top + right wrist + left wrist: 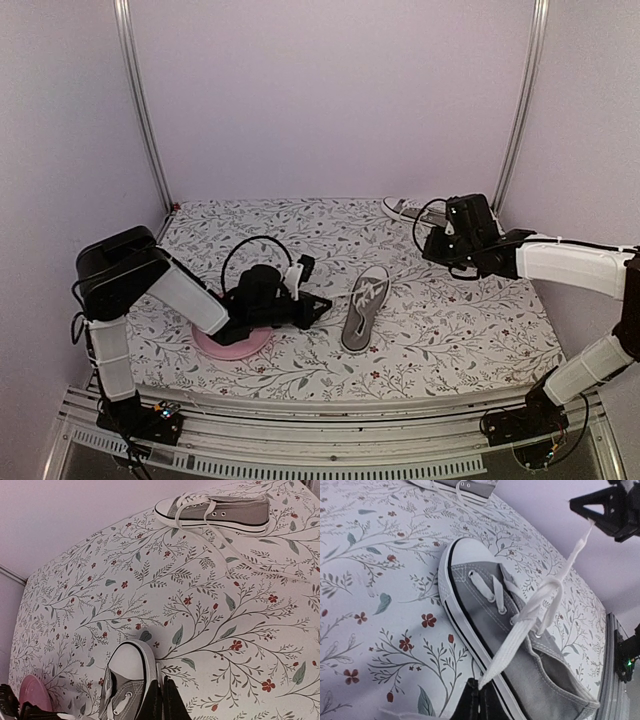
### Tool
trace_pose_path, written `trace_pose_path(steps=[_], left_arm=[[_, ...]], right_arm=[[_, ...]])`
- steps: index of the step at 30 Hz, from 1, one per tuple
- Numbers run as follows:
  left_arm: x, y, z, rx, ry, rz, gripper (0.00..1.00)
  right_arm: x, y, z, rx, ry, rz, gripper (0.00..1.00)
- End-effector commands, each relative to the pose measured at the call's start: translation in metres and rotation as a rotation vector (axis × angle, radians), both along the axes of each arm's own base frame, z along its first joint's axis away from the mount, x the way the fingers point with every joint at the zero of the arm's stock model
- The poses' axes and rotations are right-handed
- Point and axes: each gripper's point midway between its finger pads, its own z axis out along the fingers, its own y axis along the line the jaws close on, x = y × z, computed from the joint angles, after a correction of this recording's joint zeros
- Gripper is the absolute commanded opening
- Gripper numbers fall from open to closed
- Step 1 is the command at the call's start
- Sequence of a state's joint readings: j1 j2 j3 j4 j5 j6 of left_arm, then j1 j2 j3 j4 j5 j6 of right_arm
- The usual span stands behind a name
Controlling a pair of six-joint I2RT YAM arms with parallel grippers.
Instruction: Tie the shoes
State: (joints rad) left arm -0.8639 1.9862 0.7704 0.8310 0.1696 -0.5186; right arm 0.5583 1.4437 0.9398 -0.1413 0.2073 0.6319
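Note:
One grey shoe (365, 308) lies mid-table, toe pointing away; it also shows in the left wrist view (485, 605) and the right wrist view (127, 680). My left gripper (318, 308) (481, 692) is just left of it, shut on the end of one white lace (520, 630), pulled taut. The other lace end (580, 545) rises to my right gripper (438, 246) (610, 507) (161, 690), which is shut on it, up and to the right of the shoe. The laces cross over the tongue. The second shoe (405, 210) (215, 512) sits on its sole at the back right, laces loose.
A round pink plate (232, 346) (32, 692) lies under my left arm near the front left. The floral cloth (460, 320) covers the table, with purple walls and metal posts (522, 100) around it.

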Motion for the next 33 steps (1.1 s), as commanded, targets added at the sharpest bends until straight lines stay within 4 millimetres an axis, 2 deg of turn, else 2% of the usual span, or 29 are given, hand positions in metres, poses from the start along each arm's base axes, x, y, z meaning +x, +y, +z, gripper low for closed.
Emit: trace_pose_path(steps=[1,5,10,17,20,25,28,33], left_arm=[[0.01,0.027,0.026,0.032,-0.062,0.117,0.0],[0.011,0.048,0.02,0.072,-0.037,0.154,0.0],[0.017,0.076,0.018,0.129,-0.026,0.224,0.0],[0.026,0.106,0.021,0.208,-0.024,0.309,0.0],[0.027,0.115,0.026,0.229,-0.035,0.329,0.0],[0.027,0.129,0.031,0.248,-0.047,0.345,0.0],[0.028,0.134,0.026,0.265,-0.042,0.339,0.0],[0.024,0.138,0.01,0.289,0.005,0.323,0.0]], right_arm=[[-0.012,-0.047,-0.014,-0.044,0.025,-0.105,0.02],[-0.027,-0.082,-0.036,-0.044,0.071,-0.177,0.02],[-0.048,-0.102,-0.055,-0.057,0.111,-0.216,0.02],[-0.072,-0.114,-0.082,-0.094,0.19,-0.238,0.02],[-0.077,-0.119,-0.086,-0.098,0.201,-0.254,0.02],[-0.077,-0.125,-0.082,-0.124,0.194,-0.274,0.02],[-0.079,-0.13,-0.086,-0.15,0.205,-0.289,0.02],[-0.093,-0.134,-0.111,-0.144,0.279,-0.303,0.02]])
